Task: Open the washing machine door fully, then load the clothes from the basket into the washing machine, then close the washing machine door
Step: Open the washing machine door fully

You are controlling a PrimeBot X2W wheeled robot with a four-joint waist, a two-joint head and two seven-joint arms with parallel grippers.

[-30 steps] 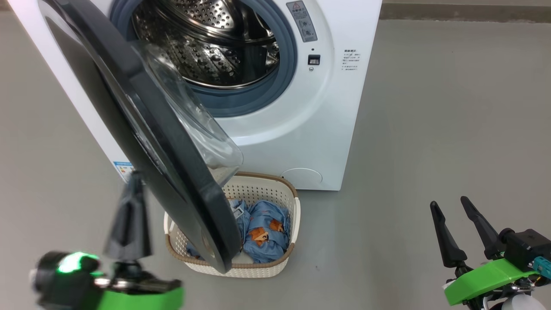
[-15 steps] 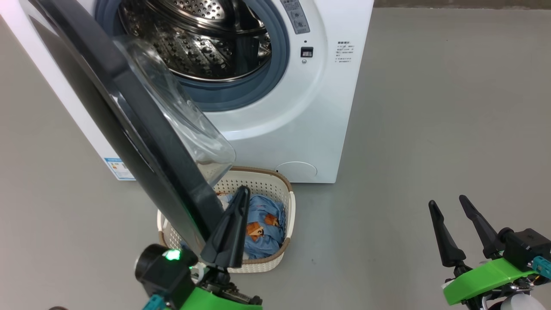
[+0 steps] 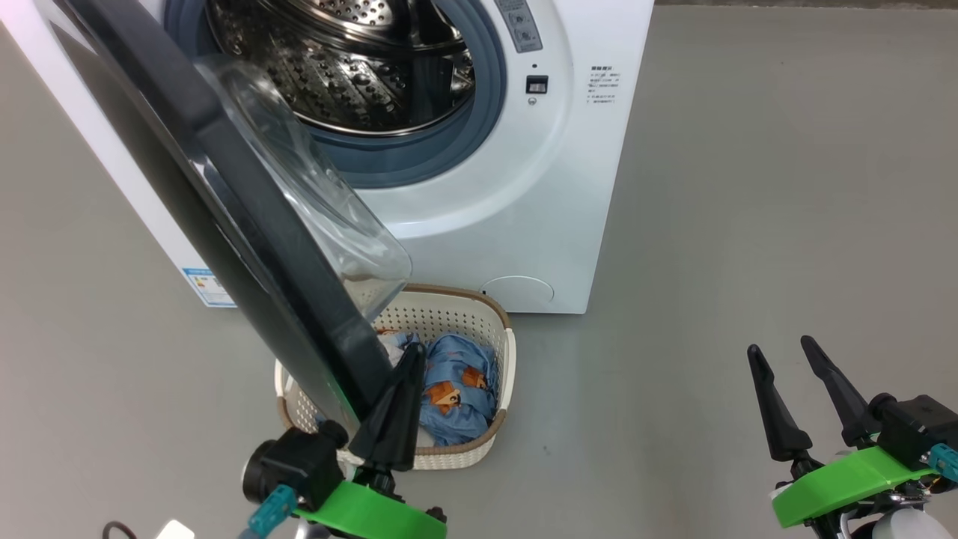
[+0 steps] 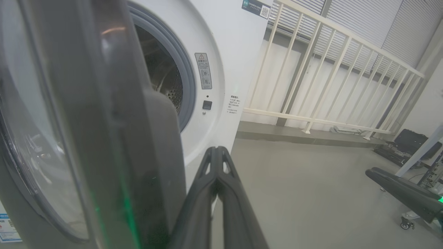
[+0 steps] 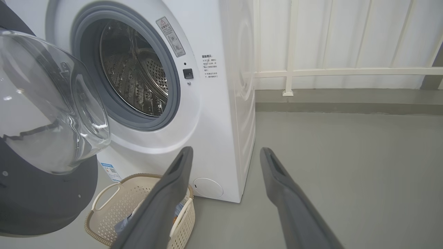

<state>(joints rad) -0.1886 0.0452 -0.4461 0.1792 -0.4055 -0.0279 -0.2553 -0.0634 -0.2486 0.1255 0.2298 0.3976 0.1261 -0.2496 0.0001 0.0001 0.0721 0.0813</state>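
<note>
Washing machine door (image 3: 254, 224) edge — just beside closed left gripper (image 3: 414, 352).

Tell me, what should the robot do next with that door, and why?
Probably push the door further open, leftward, with the shut left jaws, which sit beside its inner edge. The door stands only partly open and overhangs the basket, covering part of the clothes.

Grey floor (image 3: 748, 187), white railing (image 5: 346, 72), black case (image 4: 412, 140) beyond
</note>
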